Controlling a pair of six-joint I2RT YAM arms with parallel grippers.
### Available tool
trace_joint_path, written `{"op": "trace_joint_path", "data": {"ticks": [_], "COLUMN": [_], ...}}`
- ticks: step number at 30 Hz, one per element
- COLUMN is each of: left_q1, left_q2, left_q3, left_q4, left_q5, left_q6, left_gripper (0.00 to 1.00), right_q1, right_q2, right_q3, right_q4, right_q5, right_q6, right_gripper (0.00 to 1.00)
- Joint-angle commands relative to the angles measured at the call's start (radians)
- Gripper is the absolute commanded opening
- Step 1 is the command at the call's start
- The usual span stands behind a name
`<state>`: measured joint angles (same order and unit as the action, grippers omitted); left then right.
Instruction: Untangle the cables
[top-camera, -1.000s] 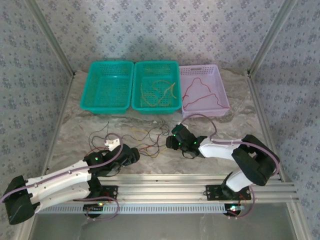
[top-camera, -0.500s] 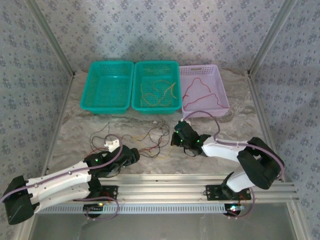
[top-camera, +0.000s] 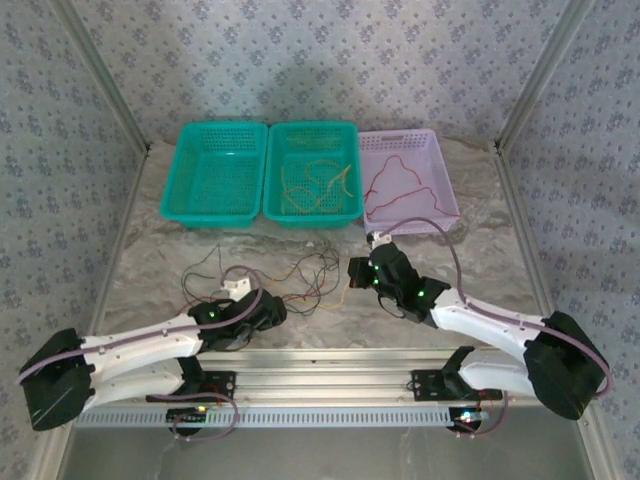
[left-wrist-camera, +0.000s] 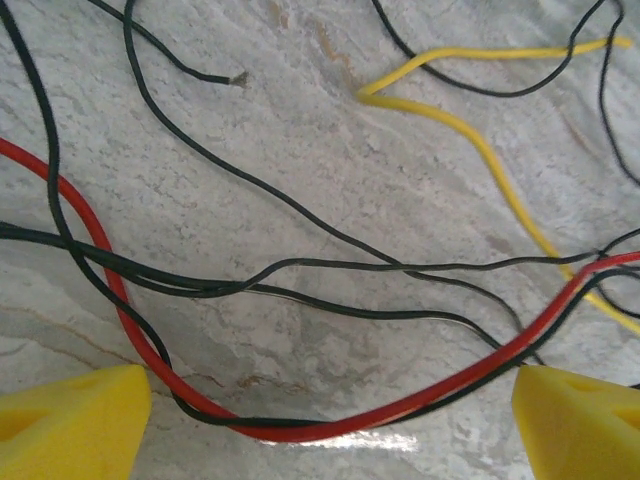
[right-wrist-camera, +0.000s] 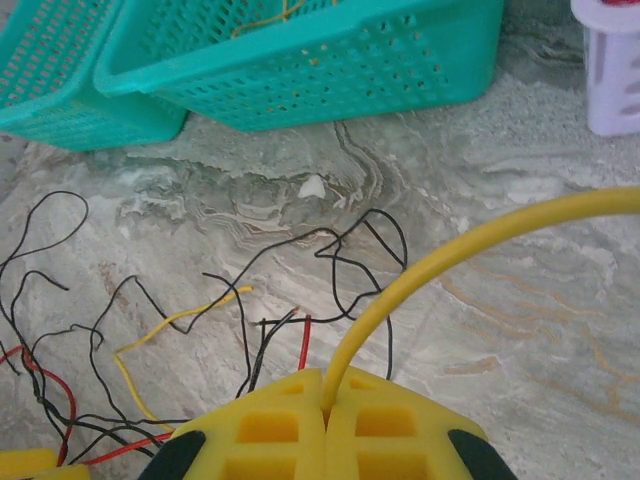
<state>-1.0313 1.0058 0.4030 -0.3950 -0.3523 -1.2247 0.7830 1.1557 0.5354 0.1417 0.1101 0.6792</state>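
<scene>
The cables (top-camera: 290, 280) lie as a loose tangle of thin black, red and yellow wires on the marble table between my two arms. My left gripper (left-wrist-camera: 330, 425) is open low over the tangle's left side (top-camera: 236, 287). Its yellow fingertips (left-wrist-camera: 70, 420) flank a red cable (left-wrist-camera: 330, 425) and a black cable (left-wrist-camera: 300, 265) that run across the gap. My right gripper (right-wrist-camera: 325, 385) is shut on a yellow cable (right-wrist-camera: 470, 245), which arches up and off to the right. That gripper (top-camera: 375, 245) sits at the tangle's right edge, in front of the baskets.
Three baskets stand in a row at the back: a teal one (top-camera: 222, 127) on the left, a teal one (top-camera: 310, 127) holding yellow cables, and a lilac one (top-camera: 400, 135) holding a red cable. An aluminium rail (top-camera: 350, 375) runs along the near edge.
My right gripper has shut on the yellow cable and risen. My left gripper has shifted slightly right over the tangle.
</scene>
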Motion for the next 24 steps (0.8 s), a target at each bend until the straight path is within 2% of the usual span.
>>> {"op": "trace_joint_path", "data": {"ticks": [1, 3, 9, 12, 16, 24], "left_q1": [-0.012, -0.012, -0.012, -0.012, -0.012, -0.012], "left_q2": [0.036, 0.050, 0.062, 0.072, 0.082, 0.042], "left_q3": [0.040, 0.044, 0.045, 0.051, 0.054, 0.042], "left_q4": [0.018, 0.016, 0.009, 0.012, 0.023, 0.015], "left_q5": [-0.010, -0.019, -0.058, -0.071, -0.070, -0.083], "left_q6": [0.036, 0.047, 0.065, 0.078, 0.083, 0.085], "left_gripper": [0.81, 0.72, 0.61, 0.50, 0.41, 0.15], "right_q1": [-0.009, -0.011, -0.016, -0.016, -0.018, -0.022], "right_q2": [-0.023, -0.033, -0.057, -0.067, -0.079, -0.141], "right_q3": [-0.008, -0.008, 0.002, 0.007, 0.016, 0.028], "right_q4": [0.026, 0.027, 0.035, 0.035, 0.028, -0.021], "right_q5": [-0.024, -0.034, -0.100, -0.115, -0.129, -0.125], "right_q6": [-0.041, -0.042, -0.077, -0.088, -0.095, -0.128], "right_gripper": [0.00, 0.00, 0.00, 0.00, 0.00, 0.00]}}
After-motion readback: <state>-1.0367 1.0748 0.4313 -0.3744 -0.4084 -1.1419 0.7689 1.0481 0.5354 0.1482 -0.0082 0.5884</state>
